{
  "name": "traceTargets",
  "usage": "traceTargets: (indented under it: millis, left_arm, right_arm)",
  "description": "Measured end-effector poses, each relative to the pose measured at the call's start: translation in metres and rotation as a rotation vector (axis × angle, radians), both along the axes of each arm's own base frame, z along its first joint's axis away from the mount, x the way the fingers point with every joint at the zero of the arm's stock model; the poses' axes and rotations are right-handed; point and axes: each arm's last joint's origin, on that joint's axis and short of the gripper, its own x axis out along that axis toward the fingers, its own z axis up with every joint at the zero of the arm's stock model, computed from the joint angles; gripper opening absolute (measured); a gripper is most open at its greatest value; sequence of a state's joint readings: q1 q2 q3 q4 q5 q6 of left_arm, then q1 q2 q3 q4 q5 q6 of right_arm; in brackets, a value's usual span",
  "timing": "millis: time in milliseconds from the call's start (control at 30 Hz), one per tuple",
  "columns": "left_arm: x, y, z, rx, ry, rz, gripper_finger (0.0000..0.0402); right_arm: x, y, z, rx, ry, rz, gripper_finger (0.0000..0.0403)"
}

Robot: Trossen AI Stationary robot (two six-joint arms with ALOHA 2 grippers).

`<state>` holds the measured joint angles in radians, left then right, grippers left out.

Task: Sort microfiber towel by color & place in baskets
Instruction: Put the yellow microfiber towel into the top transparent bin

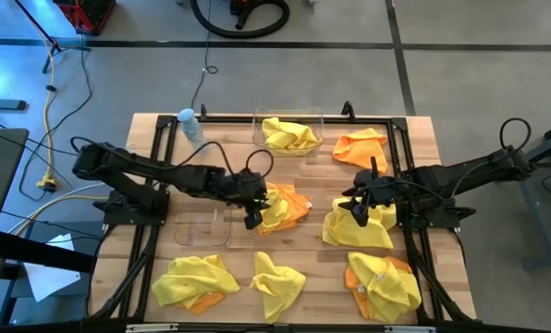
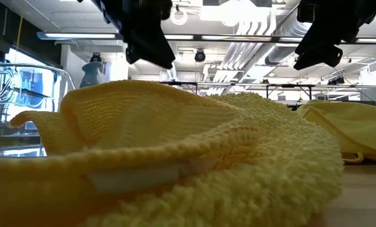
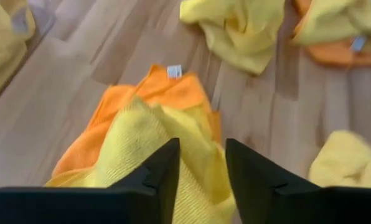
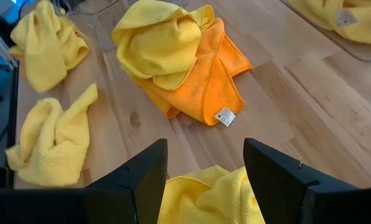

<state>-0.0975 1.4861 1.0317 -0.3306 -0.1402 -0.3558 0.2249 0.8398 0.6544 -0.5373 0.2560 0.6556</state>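
Yellow towel (image 2: 175,157), rumpled, fills the low view in the foreground, lying on the wooden bench (image 1: 423,134). From above, the left pincer (image 1: 253,218) hangs over a yellow-on-orange towel pair (image 1: 283,205) at mid-bench; its wrist view shows the fingers (image 3: 164,171) parted narrowly and empty, just above the yellow cloth of that pair. The right pincer (image 1: 359,215) hangs over another yellow bundle (image 1: 361,227) on the right side, fingers (image 4: 142,174) half open with nothing between them.

Baskets: one clear bin (image 1: 287,129) at the far edge holds a yellow towel (image 1: 287,135); a second clear bin (image 1: 202,228), just left of the left pincer, appears empty.

Other cloths on the bench: an orange towel (image 1: 361,146) beside the far bin; a yellow bundle over orange at the near left (image 1: 194,281); a yellow bundle at the near centre (image 1: 277,283); a yellow-and-orange heap at the near right (image 1: 383,283). A water bottle (image 1: 189,123) with a blue cap stands at the far-left corner.
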Motion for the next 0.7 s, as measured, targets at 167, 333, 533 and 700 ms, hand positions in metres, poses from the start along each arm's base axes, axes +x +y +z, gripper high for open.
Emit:
traceTargets:
  millis: [167,333,533,700]
  left_arm:
    - [0.002,0.0,-0.014,0.064,0.083,-0.051,0.0147]
    - [0.006,0.001,-0.031,0.187,0.172,-0.071,0.0148]
    - [0.016,0.001,-0.059,0.239,0.269,-0.099,0.0148]
    - [0.022,0.0,-0.07,0.244,0.334,-0.117,0.0102]
  right_arm:
    - [0.0,-0.001,0.0,0.019,-0.006,-0.043,0.0206]
    - [0.0,-0.002,0.001,-0.002,-0.018,-0.079,0.0206]
    - [0.0,-0.002,0.001,-0.002,-0.024,-0.107,0.0206]
    - [0.0,-0.002,0.001,0.013,-0.026,-0.12,0.0206]
